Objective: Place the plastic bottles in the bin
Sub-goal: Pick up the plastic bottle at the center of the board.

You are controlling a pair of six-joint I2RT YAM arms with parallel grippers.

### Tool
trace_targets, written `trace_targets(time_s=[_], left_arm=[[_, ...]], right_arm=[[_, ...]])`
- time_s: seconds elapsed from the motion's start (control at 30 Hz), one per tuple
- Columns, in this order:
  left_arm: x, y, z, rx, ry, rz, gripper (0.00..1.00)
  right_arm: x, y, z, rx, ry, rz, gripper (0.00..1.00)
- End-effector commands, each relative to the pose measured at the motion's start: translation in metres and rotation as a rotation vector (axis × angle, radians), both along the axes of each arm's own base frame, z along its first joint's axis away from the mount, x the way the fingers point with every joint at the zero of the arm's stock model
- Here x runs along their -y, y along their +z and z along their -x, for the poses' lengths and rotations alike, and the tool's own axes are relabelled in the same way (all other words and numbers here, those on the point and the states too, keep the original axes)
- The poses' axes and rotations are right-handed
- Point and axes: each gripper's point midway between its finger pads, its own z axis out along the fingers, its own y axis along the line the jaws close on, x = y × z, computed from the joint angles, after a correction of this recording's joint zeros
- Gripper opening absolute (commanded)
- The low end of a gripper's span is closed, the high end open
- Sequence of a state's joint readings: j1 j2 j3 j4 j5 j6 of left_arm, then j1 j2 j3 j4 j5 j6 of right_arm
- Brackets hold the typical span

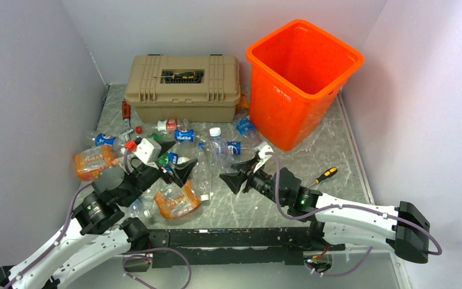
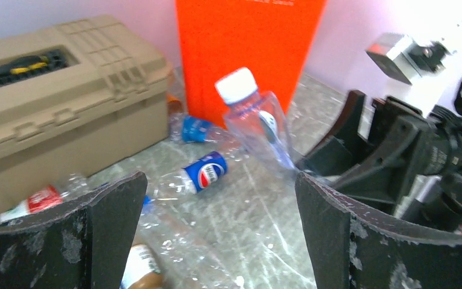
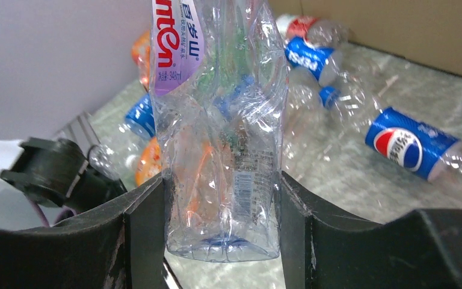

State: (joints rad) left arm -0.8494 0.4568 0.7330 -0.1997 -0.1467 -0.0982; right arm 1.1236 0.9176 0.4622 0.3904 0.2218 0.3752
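So here's where we're at: the right fingers (image 3: pixel 147 232) are clamped on the lower part of a clear crushed bottle (image 3: pixel 222 150), one finger on each side of it, and the plastic looks squeezed in between them. It has a white cap and a pale label with red lettering, and from above it is cap-up (image 1: pixel 215 133) roughly over the middle of the surface (image 1: pixel 331 150), between the two arms and well short of the orange bin (image 1: pixel 289 102). Its base is off the surface. The left fingers (image 2: pixel 96 235) are spread wide with nothing between them, hanging over the pile on the left. The rest of the bottles are scattered there: a couple of blue Pepsi ones (image 1: pixel 184 135), a red-label one (image 1: pixel 167 125) right in front of the tan toolbox (image 1: pixel 180 90), plus two big orange-wrapped ones (image 1: pixel 93 161), one of them down near the left arm's base. The bin stands at the far right, just beside the toolbox. A yellow-handled screwdriver (image 1: pixel 326 174) lies on its own behind the right arm.
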Motion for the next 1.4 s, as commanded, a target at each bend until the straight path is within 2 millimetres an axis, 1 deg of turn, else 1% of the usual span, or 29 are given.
trace_targets(time_s=[0.0, 0.1, 0.17, 0.37, 0.57, 0.73, 0.8, 0.9, 0.97, 1.03, 1.07, 1.1, 1.17, 1.2, 1.23, 1.27, 1.3, 1.37], left_arm=[[0.035, 0.009, 0.018, -0.04, -0.199, 0.033, 0.99], [0.054, 0.005, 0.024, -0.092, -0.289, 0.046, 0.99], [0.06, 0.003, 0.025, -0.115, -0.322, 0.055, 0.99], [0.058, 0.005, 0.023, -0.126, -0.327, 0.089, 0.99], [0.071, 0.002, 0.025, -0.174, -0.411, 0.099, 0.99], [0.079, -0.001, 0.026, -0.207, -0.486, 0.105, 0.99], [0.081, -0.002, 0.027, -0.209, -0.508, 0.105, 0.97], [0.085, -0.004, 0.031, -0.212, -0.546, 0.088, 0.87], [0.088, -0.006, 0.033, -0.219, -0.572, 0.078, 0.77], [0.09, -0.007, 0.033, -0.222, -0.586, 0.07, 0.63], [0.091, -0.008, 0.034, -0.222, -0.593, 0.065, 0.54], [0.091, -0.008, 0.034, -0.222, -0.595, 0.061, 0.46], [0.092, -0.008, 0.034, -0.22, -0.599, 0.056, 0.35], [0.091, -0.009, 0.034, -0.217, -0.6, 0.053, 0.31], [0.091, -0.008, 0.035, -0.214, -0.602, 0.052, 0.28], [0.091, -0.008, 0.035, -0.212, -0.601, 0.051, 0.26], [0.09, -0.008, 0.035, -0.207, -0.596, 0.049, 0.24], [0.088, -0.006, 0.036, -0.196, -0.59, 0.045, 0.22]], right_arm=[[-0.01, 0.05, 0.002, 0.115, 0.015, -0.174, 0.0], [-0.012, 0.058, 0.003, 0.153, 0.003, -0.195, 0.0], [-0.012, 0.062, 0.003, 0.169, -0.019, -0.206, 0.0], [-0.011, 0.071, 0.012, 0.213, -0.042, -0.239, 0.0], [-0.025, 0.073, 0.03, 0.242, 0.002, -0.238, 0.0], [-0.035, 0.075, 0.039, 0.28, 0.003, -0.214, 0.0], [-0.038, 0.071, 0.039, 0.29, -0.011, -0.191, 0.0], [-0.04, 0.067, 0.039, 0.291, -0.021, -0.196, 0.0], [-0.041, 0.065, 0.039, 0.294, -0.024, -0.2, 0.0], [-0.043, 0.064, 0.04, 0.295, -0.028, -0.202, 0.0], [-0.043, 0.064, 0.04, 0.297, -0.032, -0.202, 0.0], [-0.044, 0.063, 0.04, 0.297, -0.033, -0.199, 0.0], [-0.045, 0.063, 0.04, 0.293, -0.032, -0.186, 0.01], [-0.046, 0.062, 0.04, 0.29, -0.026, -0.171, 0.12], [-0.047, 0.062, 0.042, 0.287, -0.015, -0.152, 0.28], [-0.049, 0.062, 0.043, 0.279, -0.003, -0.129, 0.47], [-0.05, 0.061, 0.044, 0.26, 0.003, -0.097, 0.59], [-0.046, 0.06, 0.045, 0.233, 0.014, -0.035, 0.71]])
